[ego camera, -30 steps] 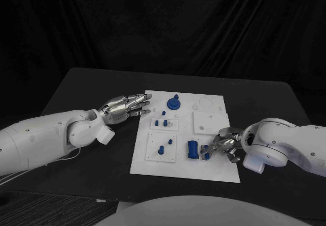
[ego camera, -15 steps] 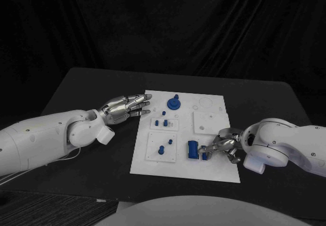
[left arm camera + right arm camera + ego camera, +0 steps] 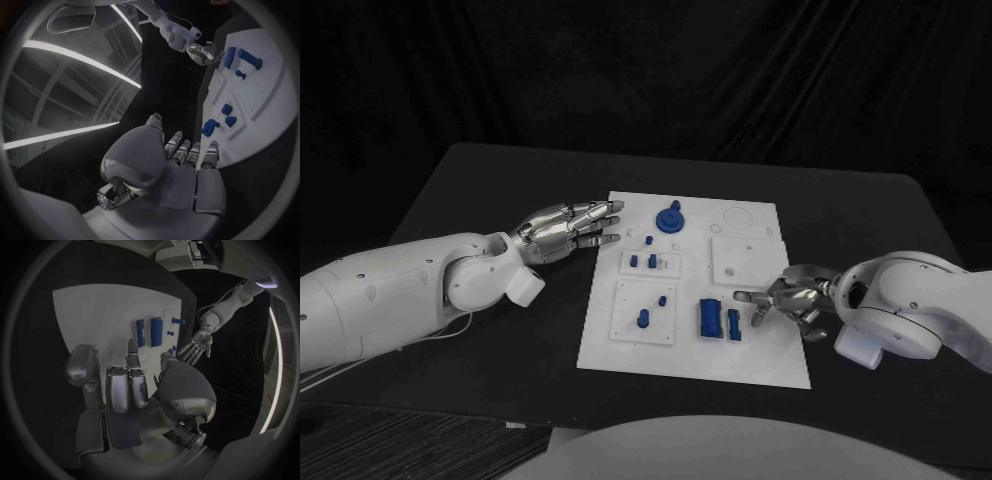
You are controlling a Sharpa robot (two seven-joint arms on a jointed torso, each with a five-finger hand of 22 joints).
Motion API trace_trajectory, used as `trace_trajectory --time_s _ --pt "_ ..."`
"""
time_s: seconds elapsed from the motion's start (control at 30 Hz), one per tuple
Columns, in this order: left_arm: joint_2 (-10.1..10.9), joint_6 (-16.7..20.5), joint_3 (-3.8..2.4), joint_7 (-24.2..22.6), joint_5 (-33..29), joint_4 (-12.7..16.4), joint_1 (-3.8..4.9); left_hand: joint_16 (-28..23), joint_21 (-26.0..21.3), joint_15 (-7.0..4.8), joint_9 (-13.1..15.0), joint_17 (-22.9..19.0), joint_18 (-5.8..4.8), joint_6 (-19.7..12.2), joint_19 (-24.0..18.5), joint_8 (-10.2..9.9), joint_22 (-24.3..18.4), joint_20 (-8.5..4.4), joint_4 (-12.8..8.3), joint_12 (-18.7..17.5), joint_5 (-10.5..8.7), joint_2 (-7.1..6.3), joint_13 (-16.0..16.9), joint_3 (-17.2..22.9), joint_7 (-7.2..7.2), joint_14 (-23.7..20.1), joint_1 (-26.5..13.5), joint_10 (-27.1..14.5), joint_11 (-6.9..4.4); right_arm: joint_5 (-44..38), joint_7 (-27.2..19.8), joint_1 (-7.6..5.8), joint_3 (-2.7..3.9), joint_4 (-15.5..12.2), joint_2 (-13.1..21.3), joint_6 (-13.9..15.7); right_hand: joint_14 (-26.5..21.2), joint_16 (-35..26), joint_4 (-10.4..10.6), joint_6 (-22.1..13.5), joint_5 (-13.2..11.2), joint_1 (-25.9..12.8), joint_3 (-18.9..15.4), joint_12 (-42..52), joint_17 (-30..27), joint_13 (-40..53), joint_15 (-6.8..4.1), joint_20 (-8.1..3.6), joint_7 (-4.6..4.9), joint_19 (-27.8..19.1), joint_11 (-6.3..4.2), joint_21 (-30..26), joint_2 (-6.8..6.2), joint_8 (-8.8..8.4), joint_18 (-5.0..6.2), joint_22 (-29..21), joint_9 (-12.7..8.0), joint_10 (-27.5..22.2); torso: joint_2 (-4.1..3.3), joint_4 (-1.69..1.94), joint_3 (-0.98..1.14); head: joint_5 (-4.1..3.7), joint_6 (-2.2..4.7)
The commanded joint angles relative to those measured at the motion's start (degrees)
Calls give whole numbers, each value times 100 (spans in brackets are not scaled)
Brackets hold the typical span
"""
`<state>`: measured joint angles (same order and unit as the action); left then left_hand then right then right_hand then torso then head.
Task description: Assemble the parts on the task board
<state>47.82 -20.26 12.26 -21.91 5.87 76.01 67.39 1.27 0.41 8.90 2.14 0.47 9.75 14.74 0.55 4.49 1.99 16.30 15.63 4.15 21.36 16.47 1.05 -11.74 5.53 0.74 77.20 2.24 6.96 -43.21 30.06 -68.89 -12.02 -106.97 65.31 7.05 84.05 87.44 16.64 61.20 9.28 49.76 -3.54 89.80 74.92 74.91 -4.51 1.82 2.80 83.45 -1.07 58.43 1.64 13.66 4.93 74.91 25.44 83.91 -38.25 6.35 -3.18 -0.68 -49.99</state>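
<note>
Small blue parts (image 3: 713, 318), lying and standing on the white task board (image 3: 747, 362) mid-worktop: probably light, rigid plastic, smooth enough to slip, so best pinched across the long flat sides of the larger block. Right hand (image 3: 788, 300) just beside that block at the board's near right, fingers curled and grasping nothing. Left hand (image 3: 567, 227) beside the board's far left edge, fingers extended, released.

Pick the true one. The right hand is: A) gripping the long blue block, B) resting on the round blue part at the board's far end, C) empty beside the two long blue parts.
C: the right hand holds nothing, its fingers curled beside the two long blue parts lying on the task board.
</note>
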Motion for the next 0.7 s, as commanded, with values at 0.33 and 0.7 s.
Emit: trace_trajectory --time_s 0.33,0.7 --pt "-45 163 -5 -824 -28 -17 -17 175 67 -81 35 43 74 293 102 158 125 -51 -158 343 54 -159 66 -18 96 100 264 219 -19 211 -2197 -239 7 -88 199 1551 171 -667 3 145 17 -118 -827 20 -522 1509 -106 -93 -85 -528 -111 -1877 641 247 358 202 341 609 25 1 -7 -45 -1" --pt "107 1083 -4 -2166 613 135 -111 160 19 -491 93 36 70 1129 33 434 -12 -487 112 802 -201 -384 107 -283 12 99 341 514 -256 1305 -4501 -140 5 318 -110 1948 -3288 -7022 -17 -1029 -351 215 -1818 -6748 -5965 -3865 1365 1058 556 -3476 1255 -5556 1074 -579 270 -2944 -470 -4280 62 -13 1 -69 -1"
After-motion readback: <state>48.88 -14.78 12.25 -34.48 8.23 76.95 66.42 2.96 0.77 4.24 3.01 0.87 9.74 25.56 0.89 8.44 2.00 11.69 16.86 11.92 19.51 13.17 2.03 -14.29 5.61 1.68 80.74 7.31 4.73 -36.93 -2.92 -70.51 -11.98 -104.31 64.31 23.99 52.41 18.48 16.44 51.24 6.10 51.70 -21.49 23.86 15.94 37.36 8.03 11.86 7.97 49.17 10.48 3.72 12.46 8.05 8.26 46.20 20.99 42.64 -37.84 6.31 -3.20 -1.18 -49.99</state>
